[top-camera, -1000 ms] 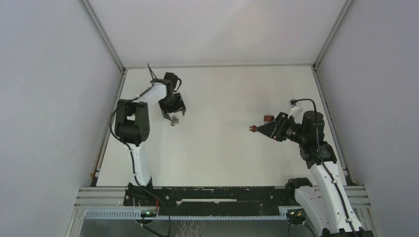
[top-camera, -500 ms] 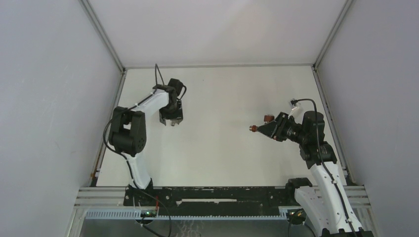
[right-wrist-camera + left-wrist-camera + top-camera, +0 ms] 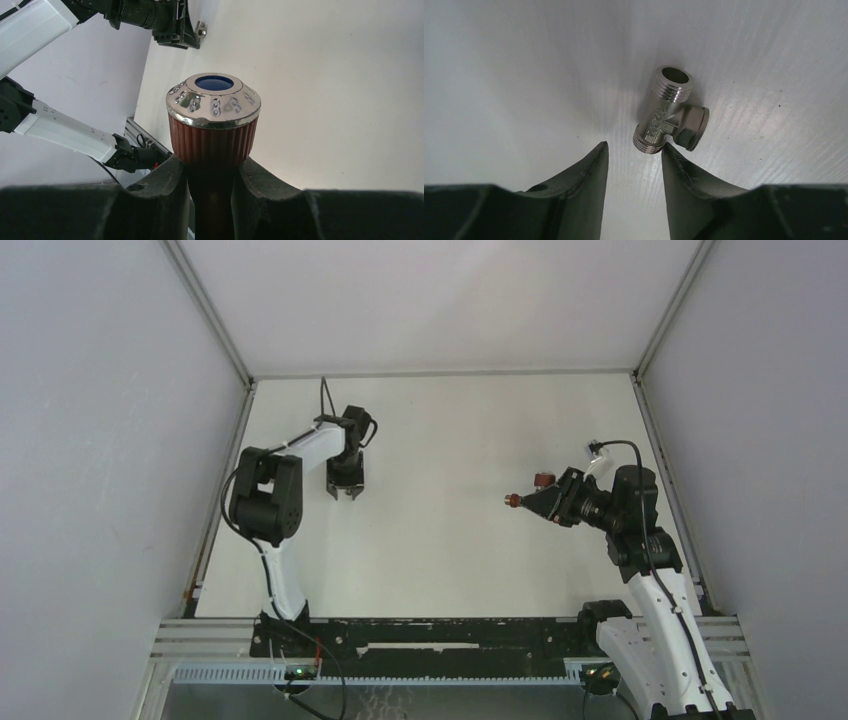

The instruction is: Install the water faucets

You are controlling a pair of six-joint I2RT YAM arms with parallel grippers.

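Fitting (image 3: 670, 116) lies flat; faucet (image 3: 214, 125) knob points leftward.

The white worktop (image 3: 450, 550) fills the middle of the overhead frame. A silvery T-shaped pipe fitting (image 3: 670, 116) lies flat on it, upper centre of the left wrist view.

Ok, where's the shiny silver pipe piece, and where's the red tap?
silver pipe piece (image 3: 663, 120), left wrist view, on the middle of its tee body.
red tap (image 3: 214, 145), right wrist view, on its ribbed knob.
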